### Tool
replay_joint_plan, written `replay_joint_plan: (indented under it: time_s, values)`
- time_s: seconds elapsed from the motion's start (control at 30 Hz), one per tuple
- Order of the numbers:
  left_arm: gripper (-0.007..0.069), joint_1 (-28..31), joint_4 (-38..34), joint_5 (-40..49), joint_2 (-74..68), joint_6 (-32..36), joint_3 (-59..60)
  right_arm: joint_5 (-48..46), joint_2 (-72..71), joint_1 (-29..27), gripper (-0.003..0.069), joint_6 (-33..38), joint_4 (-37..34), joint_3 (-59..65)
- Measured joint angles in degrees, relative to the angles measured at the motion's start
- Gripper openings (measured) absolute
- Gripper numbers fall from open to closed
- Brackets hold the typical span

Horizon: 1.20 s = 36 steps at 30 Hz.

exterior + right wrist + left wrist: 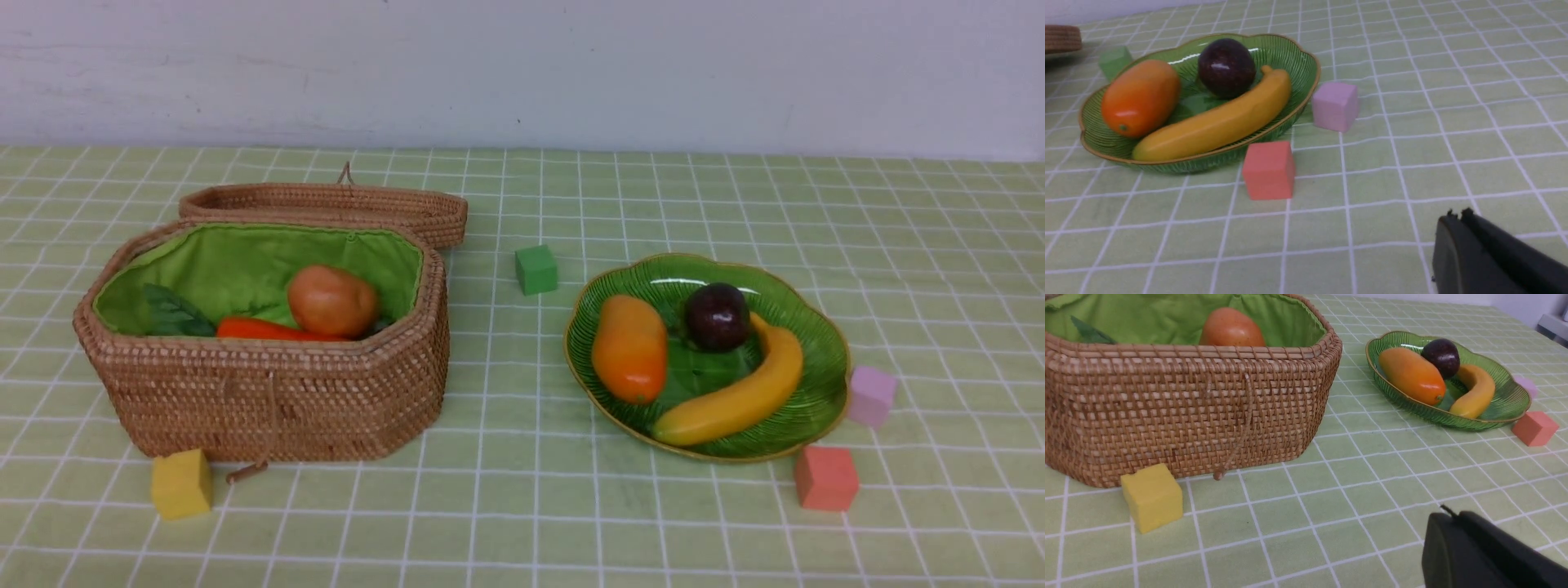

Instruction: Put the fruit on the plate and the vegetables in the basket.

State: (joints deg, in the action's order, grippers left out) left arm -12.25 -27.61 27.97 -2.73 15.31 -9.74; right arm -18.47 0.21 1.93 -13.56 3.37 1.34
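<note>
I am keeping both my arms low and near to me, away from the objects. My left gripper (pixel 1447 516) is closed with nothing in it, and my right gripper (pixel 1455 216) is also closed and empty; the two jaws are pressing together in both wrist views.

The plate (pixel 820 343) is standing on the right part of the table, and all three fruits are lying in it: the mango (pixel 629 347) on its left side, the mangosteen (pixel 717 316) at the back, and the banana (pixel 743 396) curving along the front and touching the mangosteen. So I am judging the fruit part as finished.

The basket (pixel 269 392) is standing on the left with its lid (pixel 326 204) open behind it. Inside I am seeing the potato (pixel 331 300), the carrot (pixel 273 329) and its green leaves (pixel 175 314). The eggplant and the gourd I am not seeing anywhere; perhaps they are lying deeper, behind the basket wall, but I cannot tell.

On the table only four small cubes are lying, yellow (pixel 181 483), green (pixel 535 269), pink (pixel 871 395) and red (pixel 825 478), which I am not needing to move. I think the task is practically complete.
</note>
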Motion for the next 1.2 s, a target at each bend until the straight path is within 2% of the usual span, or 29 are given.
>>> replay_joint_plan:
  time_s: [0.4,0.5,0.6,0.67,1.2]
  values:
    - [0.0006,0.0,-0.03,0.0,0.0,0.0,0.0,-3.03,-0.79,-0.07,-0.002,5.03,-1.51,-0.22]
    - [0.0009,0.0,-0.03,0.0,0.0,0.0,0.0,-3.41,-0.79,-0.07,-0.002,9.87,-3.37,-0.28]
    - [0.0015,0.0,-0.03,0.0,0.0,0.0,0.0,-3.94,-0.79,-0.13,-0.0019,19.79,-9.75,-0.39]
    - [0.0019,0.0,-0.03,0.0,0.0,0.0,0.0,-4.05,-0.79,-0.13,-0.0019,22.01,-11.56,-0.39]
    - [0.0032,0.0,-0.03,0.0,0.0,0.0,0.0,-4.1,-0.79,-0.13,-0.001,23.32,-11.98,-0.39]
